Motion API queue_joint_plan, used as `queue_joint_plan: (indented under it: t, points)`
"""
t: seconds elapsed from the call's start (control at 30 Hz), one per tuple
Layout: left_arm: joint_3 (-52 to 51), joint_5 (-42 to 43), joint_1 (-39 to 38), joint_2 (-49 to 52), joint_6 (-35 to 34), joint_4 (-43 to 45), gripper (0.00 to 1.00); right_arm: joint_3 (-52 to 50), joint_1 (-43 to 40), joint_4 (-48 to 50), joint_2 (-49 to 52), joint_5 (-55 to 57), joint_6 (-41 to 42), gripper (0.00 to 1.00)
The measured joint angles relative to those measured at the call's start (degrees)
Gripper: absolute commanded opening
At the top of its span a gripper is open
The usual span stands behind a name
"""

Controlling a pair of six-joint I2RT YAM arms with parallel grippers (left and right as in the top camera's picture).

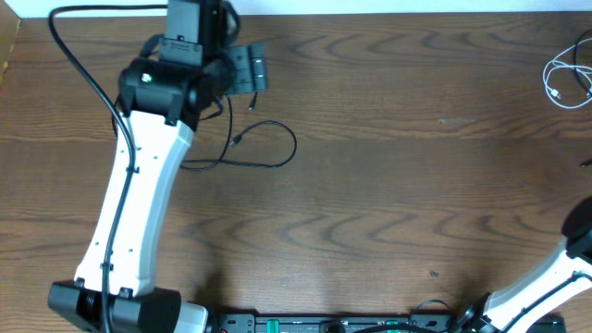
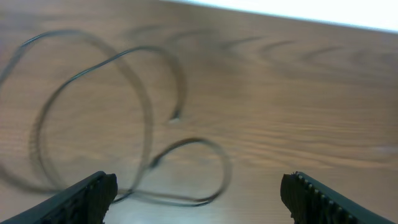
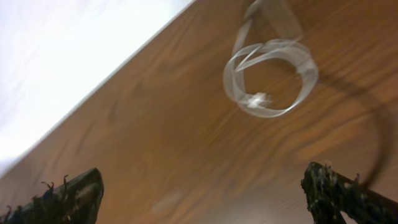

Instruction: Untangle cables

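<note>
Wood-grain table (image 1: pixel 388 213) seen from above, with two white robot arms reaching in from the near edge. The left arm stretches to the far left corner. Its left pincer (image 2: pixel 198 186) hangs released over the wood, fingers spread wide with nothing between them. Just in front of it lies a black cable (image 1: pixel 293 146) in loose, open curves. One small loop crosses over itself, and a plug end rests outside the larger curve. No other cord touches this cable.

Far off at the right edge lies a white cable (image 3: pixel 272 46), coiled in a small ring with its plug inside. The right pincer (image 3: pixel 202 173) hovers above it, also released and holding nothing. A dark cord (image 1: pixel 583 81) runs close beside the white ring at the picture's border. Whether the two cross cannot be told, since that part is blurred and cut off.

Progress looks well advanced: the left black cable lies well apart from the others. What seems left is checking the white and dark pair on the right, and perhaps straightening the small crossing loop.
</note>
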Motion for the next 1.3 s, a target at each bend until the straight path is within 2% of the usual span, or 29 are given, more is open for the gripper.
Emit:
queue_joint_plan:
  t: [0.27, 0.47, 0.57, 0.73, 0.93, 1.3]
  points:
    - [0.0, -1.7, 9.3, 10.6, 4.7, -2.2, 0.86, 0.0, 14.9, -4.1, 0.0, -1.7, -4.9, 0.99]
    - [0.0, 0.0, 10.3, 18.7, 11.4, -7.8, 0.82, 0.0, 24.6, -4.5, 0.0, 1.4, -6.1, 0.99]
    - [0.0, 0.5, 10.3, 21.2, 12.5, -11.0, 0.82, 0.0, 28.7, -4.3, 0.0, 2.9, -6.3, 0.99]
    - [-0.3, 0.7, 13.5, 21.9, 7.6, -9.0, 0.83, 0.0, 30.7, -4.3, 0.0, 3.6, -6.4, 0.99]
    - [-4.0, -2.3, 21.2, 21.9, 0.3, 0.4, 0.82, 0.0, 30.9, -4.7, 0.0, 4.5, -6.3, 0.99]
    - [-12.9, -7.5, 25.4, 21.9, -3.5, 3.7, 0.82, 0.0, 31.5, -5.0, 0.0, 4.5, -6.3, 0.99]
